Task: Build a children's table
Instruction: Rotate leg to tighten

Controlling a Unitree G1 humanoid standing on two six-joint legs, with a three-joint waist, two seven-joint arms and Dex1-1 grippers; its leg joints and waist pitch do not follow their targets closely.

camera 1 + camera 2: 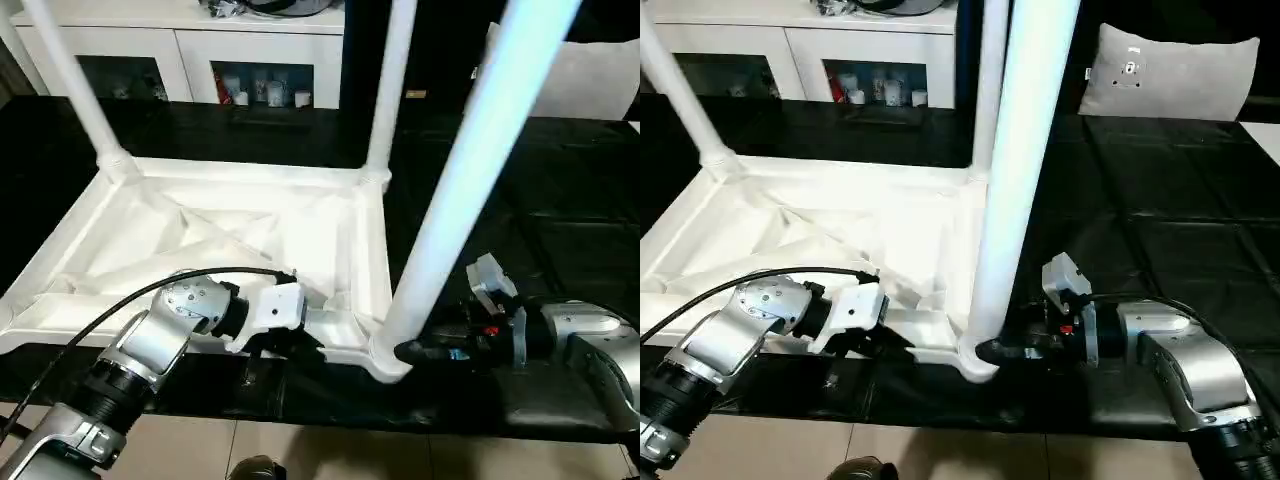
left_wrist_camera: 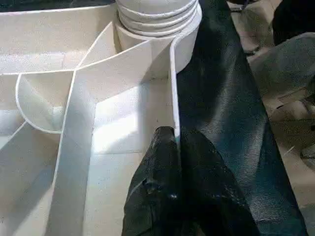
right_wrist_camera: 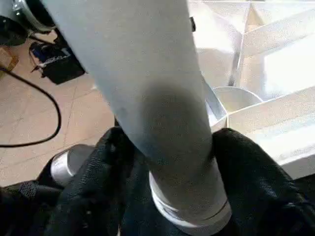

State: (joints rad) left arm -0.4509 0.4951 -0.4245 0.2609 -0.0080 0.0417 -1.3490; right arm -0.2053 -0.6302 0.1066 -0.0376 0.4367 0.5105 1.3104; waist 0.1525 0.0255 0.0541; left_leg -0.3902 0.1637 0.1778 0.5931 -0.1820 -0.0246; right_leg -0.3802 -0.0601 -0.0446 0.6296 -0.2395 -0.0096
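On the black mat: the tabletop [image 1: 250, 235] lies upside down, ribs facing up, its near edge toward me.
Far left: one leg [image 1: 70, 75] stands in its far corner socket and leans up out of sight.
Left gripper: my left gripper [image 2: 174, 147] pinches the thin wall of the near rim, one black finger inside it and one outside, jaws nearly closed on the plastic.
Middle, far side: a second leg [image 1: 390, 85] stands in the other far corner.
Near right corner: a third leg [image 1: 470, 170] sits in its round socket [image 1: 385, 360], leaning up and to the right; stepped rings show at its foot in the right wrist view.
Right gripper: my right gripper [image 3: 162, 162] straddles the foot of that leg, one black finger [image 3: 93, 177] on each side; I cannot tell whether the pads press on it or stand just off it.
Step in hand: my guess is seating this leg in its corner.
How to do it well: I should keep the rim pinned so the top cannot slide or spin on the mat, hold the leg low near the socket, bring it square to the top, then turn or press until the rings sink in.
Risk: a tilted leg could jam or lever the corner up.
Look of the table: white plastic throughout, with diagonal ribs and long, round, tapering legs.
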